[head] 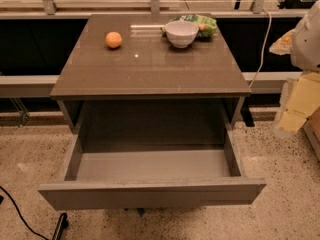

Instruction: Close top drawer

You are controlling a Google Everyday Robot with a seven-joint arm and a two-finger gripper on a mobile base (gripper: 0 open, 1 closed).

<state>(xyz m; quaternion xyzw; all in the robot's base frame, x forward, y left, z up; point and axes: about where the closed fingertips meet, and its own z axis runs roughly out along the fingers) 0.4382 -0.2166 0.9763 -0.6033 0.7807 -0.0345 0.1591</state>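
I see the top drawer (150, 194) fully pulled out, so closing is not begun. My gripper is in view at the right edge, and it is open.

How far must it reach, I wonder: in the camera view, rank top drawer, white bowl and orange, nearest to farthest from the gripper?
From the gripper at the right edge:
1. top drawer, open, lower left of it.
2. white bowl, back right of the cabinet top.
3. orange, back left.
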